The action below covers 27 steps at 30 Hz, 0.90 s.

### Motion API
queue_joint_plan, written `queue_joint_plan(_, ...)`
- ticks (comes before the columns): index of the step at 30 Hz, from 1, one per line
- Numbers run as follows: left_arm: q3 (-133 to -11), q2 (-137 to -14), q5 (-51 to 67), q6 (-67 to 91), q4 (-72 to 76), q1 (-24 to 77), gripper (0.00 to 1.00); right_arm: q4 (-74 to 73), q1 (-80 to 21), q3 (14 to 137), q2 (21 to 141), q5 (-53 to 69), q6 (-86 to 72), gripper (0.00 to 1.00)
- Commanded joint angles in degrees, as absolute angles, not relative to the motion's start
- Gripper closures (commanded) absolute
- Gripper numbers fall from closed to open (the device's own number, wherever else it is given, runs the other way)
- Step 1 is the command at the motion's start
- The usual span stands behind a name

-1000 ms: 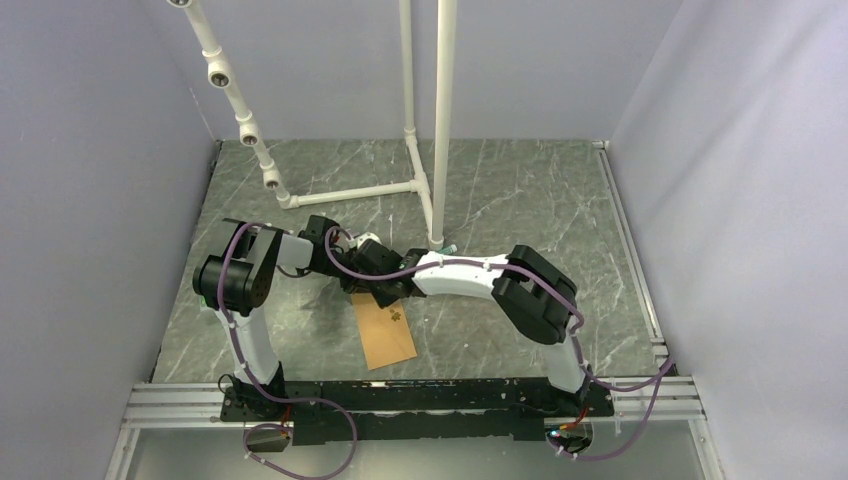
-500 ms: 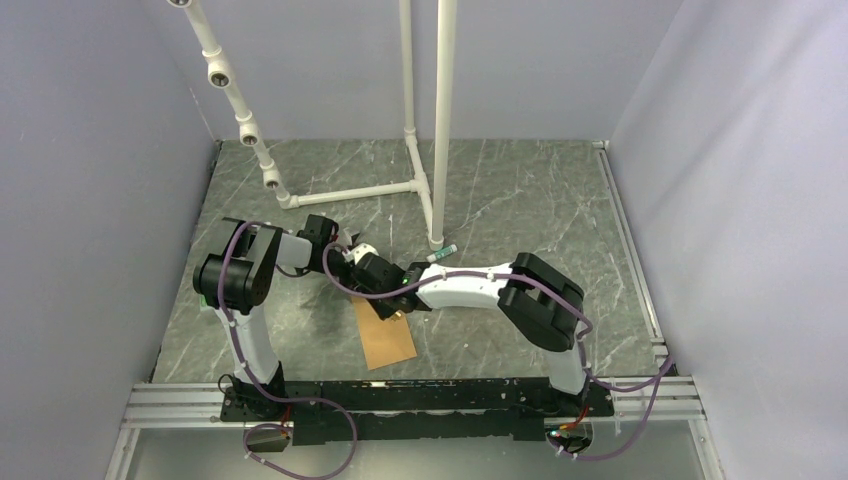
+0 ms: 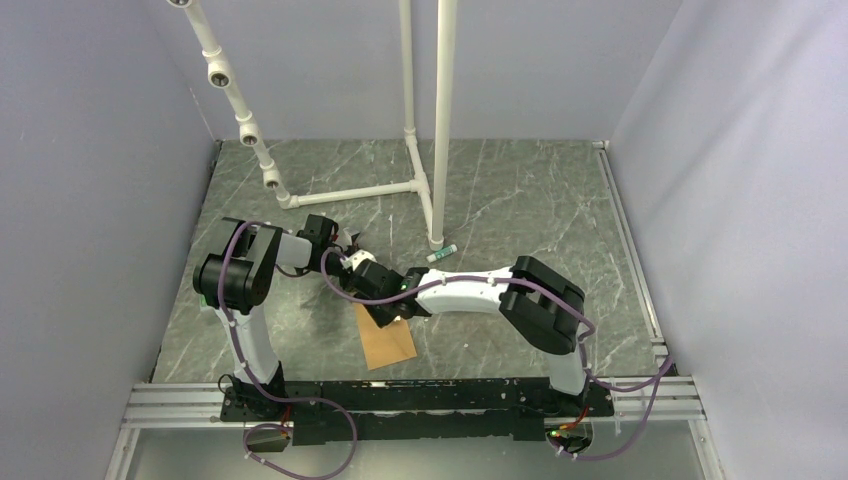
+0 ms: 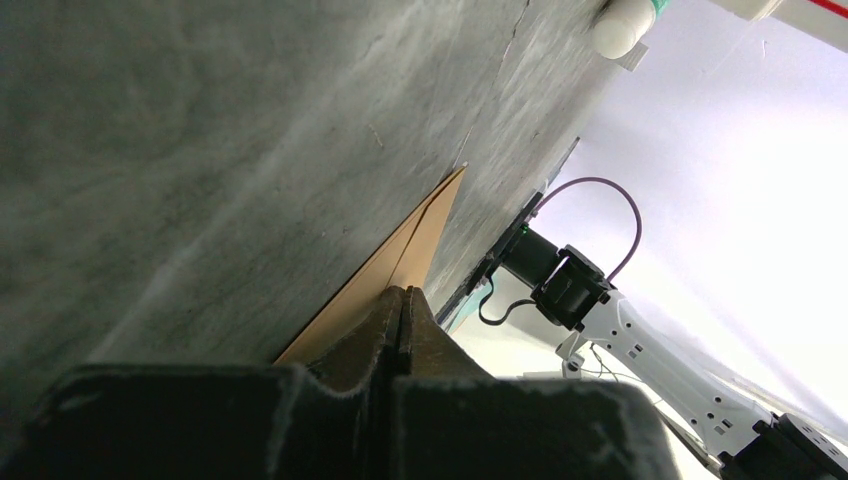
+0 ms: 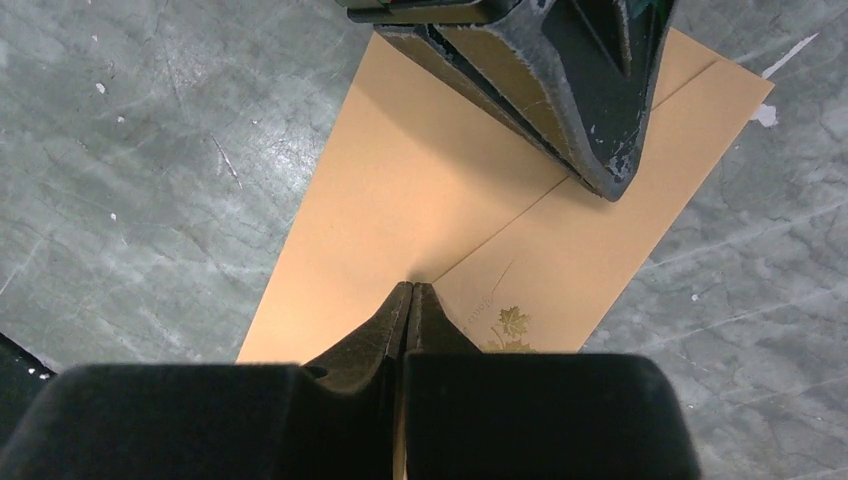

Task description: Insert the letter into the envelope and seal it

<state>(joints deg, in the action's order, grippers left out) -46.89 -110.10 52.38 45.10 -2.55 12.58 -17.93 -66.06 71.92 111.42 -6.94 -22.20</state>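
Note:
The orange-brown envelope [image 3: 392, 346] lies flat on the marble table with its flap folded down. The right wrist view shows its crease and a gold leaf print [image 5: 513, 322]. My right gripper [image 5: 412, 287] is shut, its tips touching the envelope [image 5: 400, 190] at the flap's edge. My left gripper [image 5: 606, 186] is shut too, its tips pressing down on the envelope's far end. In the left wrist view the left gripper [image 4: 403, 292] rests on the envelope's edge [image 4: 418, 243]. In the top view both grippers, left [image 3: 372, 292] and right [image 3: 388, 318], meet over the envelope's far half. The letter is out of view.
A white pipe frame [image 3: 410, 130] stands at the back of the table. A small white and green tube [image 3: 441, 254] lies by its foot, and shows in the left wrist view [image 4: 625, 20]. Grey walls close in both sides. A metal rail [image 3: 400, 395] runs along the near edge.
My right gripper has slid toward the near edge along the envelope, and its arm has shifted the same way. The left gripper and the envelope have hardly moved.

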Motion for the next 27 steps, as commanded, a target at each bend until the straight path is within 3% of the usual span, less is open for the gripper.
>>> queue_joint_plan(1,-45.59,-113.28,43.94,45.46,-5.16,11.43,0.98,-26.51,-66.91,68.71,111.69,-7.70,-25.41,0.99)
queue_joint_plan(11,-45.62,-113.36,43.86,45.33,-5.35,11.43,0.98,-23.57,-64.33,65.00,108.87,-5.79,-28.69,0.89)
queue_joint_plan(27,-46.14,-113.75,43.55,45.18,-5.71,11.43,0.97,-25.91,-65.59,59.61,105.55,-0.69,-21.26,0.93)
